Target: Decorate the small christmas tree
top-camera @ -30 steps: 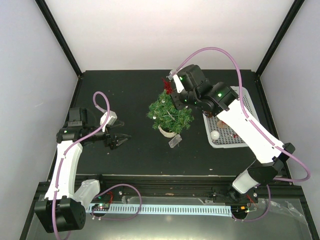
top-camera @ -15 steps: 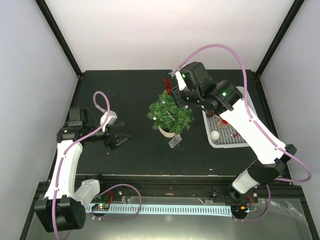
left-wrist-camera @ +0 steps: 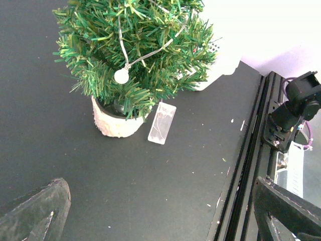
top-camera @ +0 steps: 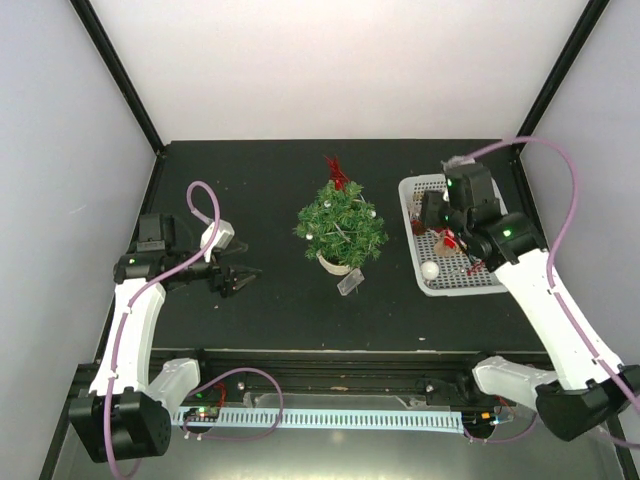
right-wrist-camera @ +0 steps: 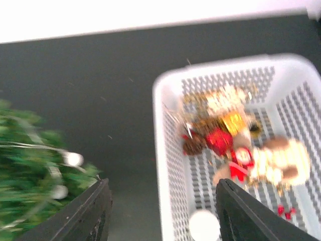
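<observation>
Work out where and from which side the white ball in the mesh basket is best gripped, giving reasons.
Grip the white ball across its middle, coming straight down from above. It is round, so any opposite sides probably serve, but it lies close to the basket's left wall, which likely blocks a sideways approach.

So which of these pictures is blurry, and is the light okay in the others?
Right wrist view: blurred all over, with the white mesh basket and its ornaments smeared and the small christmas tree a soft green streak. Left wrist view: the tree is sharp, but the upper right corner is washed out white. Top external view: crisp and evenly lit.
</observation>
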